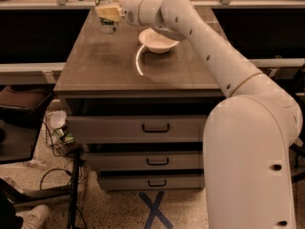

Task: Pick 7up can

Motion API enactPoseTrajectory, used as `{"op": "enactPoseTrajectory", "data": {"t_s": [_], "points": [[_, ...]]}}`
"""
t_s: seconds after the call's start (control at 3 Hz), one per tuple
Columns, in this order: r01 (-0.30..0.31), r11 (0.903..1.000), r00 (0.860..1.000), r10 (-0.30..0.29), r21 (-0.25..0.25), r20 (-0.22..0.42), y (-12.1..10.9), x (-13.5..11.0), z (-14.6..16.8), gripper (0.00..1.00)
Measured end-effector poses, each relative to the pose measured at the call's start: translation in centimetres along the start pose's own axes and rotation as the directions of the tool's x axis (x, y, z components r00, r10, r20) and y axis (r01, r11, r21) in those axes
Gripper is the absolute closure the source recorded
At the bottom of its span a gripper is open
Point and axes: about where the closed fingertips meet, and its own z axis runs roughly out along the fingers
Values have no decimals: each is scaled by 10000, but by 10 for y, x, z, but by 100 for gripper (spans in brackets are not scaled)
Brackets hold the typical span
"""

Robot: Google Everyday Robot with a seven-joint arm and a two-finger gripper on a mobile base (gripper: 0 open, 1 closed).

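Note:
The 7up can (109, 26) is a small pale can with a silver top, at the far left of the wooden table (109, 66). My gripper (108, 12) reaches in from the right and is shut around the can's middle. The can looks raised a little off the tabletop. My white arm runs from the lower right up across the table's back. The pale fingers (114, 12) cover the can's markings.
A white bowl (157, 40) sits on the table just under my forearm. Under the tabletop are three drawers (155, 127) with dark handles. A wire basket and cables (59, 135) lie on the floor at the left. A counter edge runs behind the table.

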Motion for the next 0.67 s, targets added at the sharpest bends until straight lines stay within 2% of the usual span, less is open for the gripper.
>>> {"op": "enactPoseTrajectory", "data": {"t_s": [0.33, 0.67], "points": [[406, 9992, 9991, -406, 63, 71, -6, -37, -11, 100], [408, 9991, 9991, -409, 62, 72, -6, -37, -11, 100]]}}
